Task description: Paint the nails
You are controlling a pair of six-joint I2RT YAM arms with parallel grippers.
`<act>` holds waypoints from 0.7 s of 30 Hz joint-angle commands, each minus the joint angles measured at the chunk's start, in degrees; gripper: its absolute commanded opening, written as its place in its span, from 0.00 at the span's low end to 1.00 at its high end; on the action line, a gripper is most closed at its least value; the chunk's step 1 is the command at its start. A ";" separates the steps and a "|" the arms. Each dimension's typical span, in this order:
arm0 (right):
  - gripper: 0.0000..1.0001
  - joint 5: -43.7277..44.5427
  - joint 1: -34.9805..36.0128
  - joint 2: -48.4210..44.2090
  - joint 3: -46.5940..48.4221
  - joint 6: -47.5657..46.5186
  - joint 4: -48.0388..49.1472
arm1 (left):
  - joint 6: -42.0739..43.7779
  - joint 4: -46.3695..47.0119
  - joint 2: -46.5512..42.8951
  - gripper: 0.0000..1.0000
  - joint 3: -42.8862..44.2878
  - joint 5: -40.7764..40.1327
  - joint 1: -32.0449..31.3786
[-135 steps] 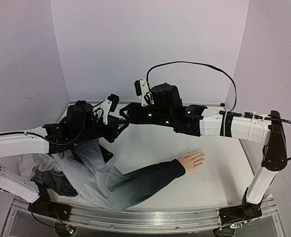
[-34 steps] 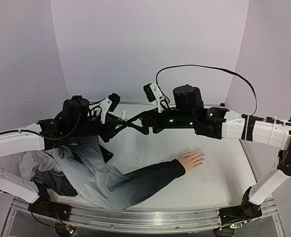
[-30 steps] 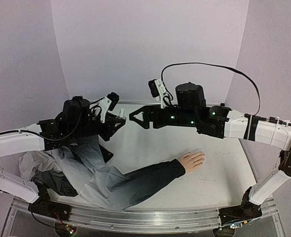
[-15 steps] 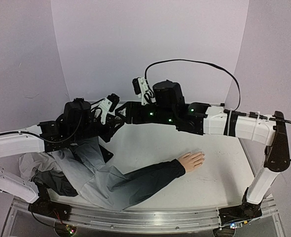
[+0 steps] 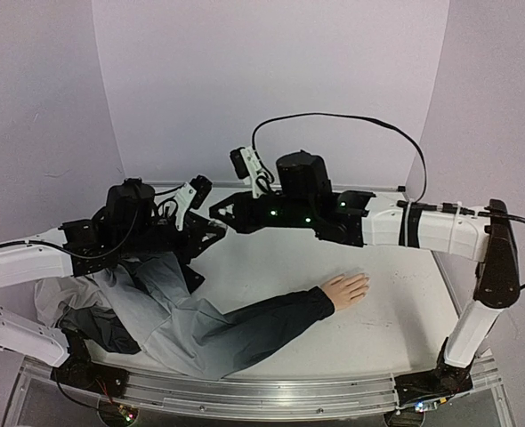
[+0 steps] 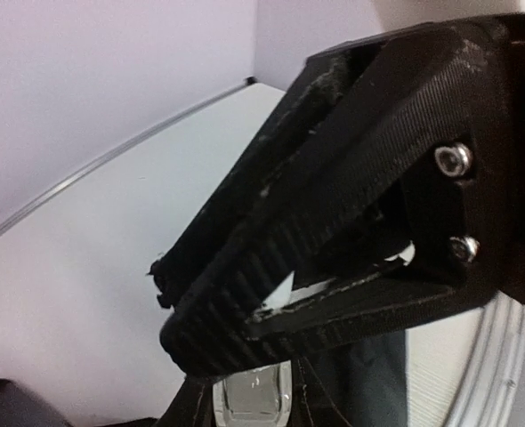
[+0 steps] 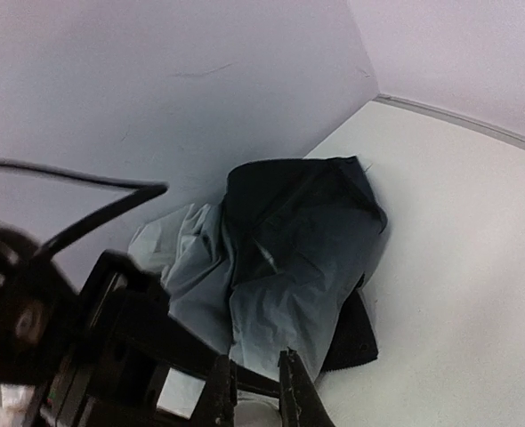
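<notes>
**Right end effector back against the left one and closed; nails lie well off to its right**

Half a second back the right end effector (image 5: 220, 212) was already near the left one with its jaws still closing; now it sits tip to tip with it, jaws shut.

The left end effector (image 5: 207, 233) hangs above the grey garment (image 5: 147, 302). It is clamped on what looks like a small pale bottle (image 6: 254, 398), seen between its fingers in its wrist view. The right end effector is closed just above that spot, but the views do not show whether it holds a cap or brush.

From both tips, the mannequin hand (image 5: 345, 289) lies well apart, to the right and nearer the arm bases, flat on the worktop (image 5: 396, 307). Its long axis runs on from the dark sleeve (image 5: 271, 318), fingers spread and pointing right, away from the tips. The nails (image 5: 364, 281) are therefore at its far end and too small to make out. The right arm looks the nearer, since its forearm passes just behind the hand.

The worktop around the hand is pale, flat and bare, so I judge there is room to come down from above.
</notes>
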 commanded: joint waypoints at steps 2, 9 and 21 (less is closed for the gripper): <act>0.00 -41.75 -3.71 -7.62 -10.52 -16.89 11.29 | -1.55 6.47 -1.44 0.00 2.81 44.78 2.58; 0.00 -51.59 -4.17 -10.26 -14.82 -21.68 10.99 | 0.32 6.50 -0.74 0.00 3.24 50.27 2.77; 0.64 -22.13 -4.87 -14.66 -15.39 -13.29 9.12 | 3.25 6.24 -0.37 0.00 2.05 24.82 2.61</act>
